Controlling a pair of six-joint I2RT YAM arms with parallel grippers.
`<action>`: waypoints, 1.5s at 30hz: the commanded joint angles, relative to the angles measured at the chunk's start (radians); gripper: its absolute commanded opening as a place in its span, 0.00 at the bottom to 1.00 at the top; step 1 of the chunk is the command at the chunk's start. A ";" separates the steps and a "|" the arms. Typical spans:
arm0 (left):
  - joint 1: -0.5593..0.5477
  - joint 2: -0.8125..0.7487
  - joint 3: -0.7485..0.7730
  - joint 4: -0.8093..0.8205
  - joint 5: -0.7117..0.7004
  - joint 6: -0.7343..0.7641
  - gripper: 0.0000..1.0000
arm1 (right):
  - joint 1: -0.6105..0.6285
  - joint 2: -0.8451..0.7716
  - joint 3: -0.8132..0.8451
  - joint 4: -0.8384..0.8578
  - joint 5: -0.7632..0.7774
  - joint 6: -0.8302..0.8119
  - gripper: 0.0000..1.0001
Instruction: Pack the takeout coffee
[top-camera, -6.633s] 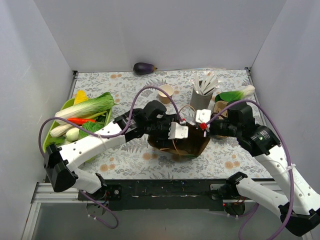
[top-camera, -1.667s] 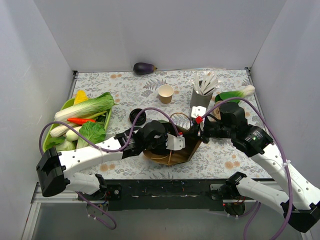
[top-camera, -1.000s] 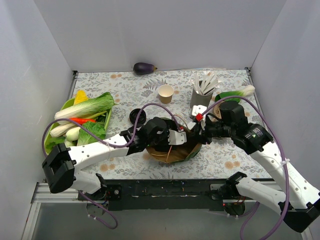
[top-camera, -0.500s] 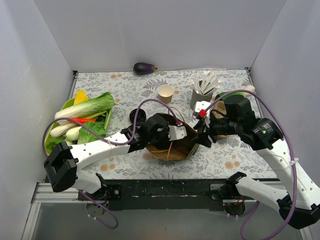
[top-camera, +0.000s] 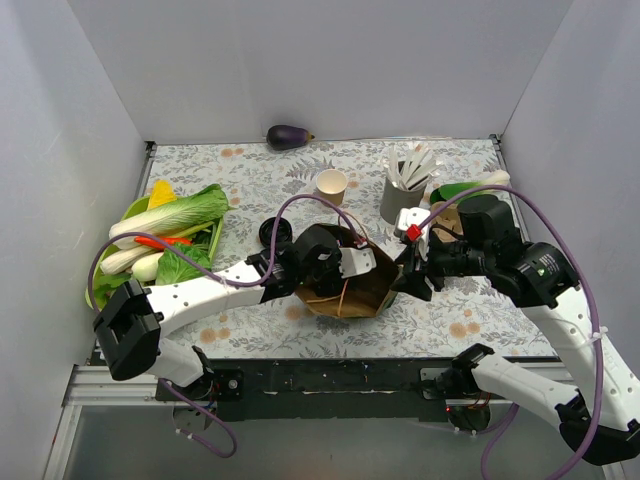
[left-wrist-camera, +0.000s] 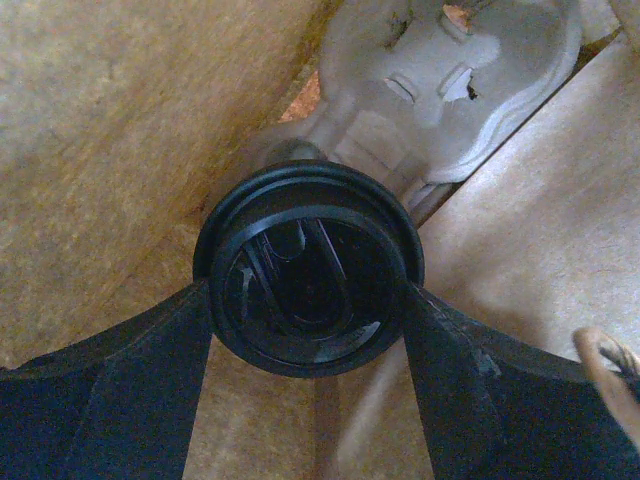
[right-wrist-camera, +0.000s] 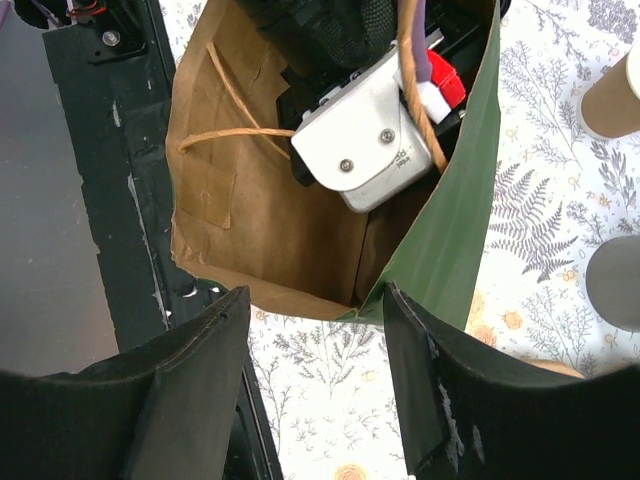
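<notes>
Right hand (right-wrist-camera: 315, 300) has released the bag (right-wrist-camera: 255, 215), now open; left hand (left-wrist-camera: 308, 300) grips the takeout coffee (left-wrist-camera: 310, 260).

Fern-print table, laden from the centre out to its rim

The patterned table (top-camera: 250, 180) carries a paper bag (top-camera: 372, 290) at its centre, mouth open. A stack of black lids (top-camera: 275, 233) sits just beside it toward 10 o'clock, with a lidless tan cup (top-camera: 331, 186) toward 12. A grey holder of white utensils (top-camera: 404, 196) stands at 1, a green-and-white leafy vegetable (top-camera: 470, 187) lies at 2, an eggplant (top-camera: 288, 136) rests against the far 12 o'clock edge, and a green tray (top-camera: 217, 235) of vegetables sits at 9.
</notes>
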 joint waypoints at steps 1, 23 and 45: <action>0.013 0.031 0.028 -0.016 0.000 -0.027 0.00 | -0.011 -0.010 0.034 -0.019 -0.005 0.006 0.63; 0.119 0.239 0.266 -0.173 0.174 -0.145 0.00 | -0.263 0.082 0.078 -0.145 -0.169 -0.072 0.62; 0.146 0.415 0.567 -0.525 0.296 -0.162 0.00 | -0.441 0.099 0.061 -0.180 -0.280 -0.161 0.62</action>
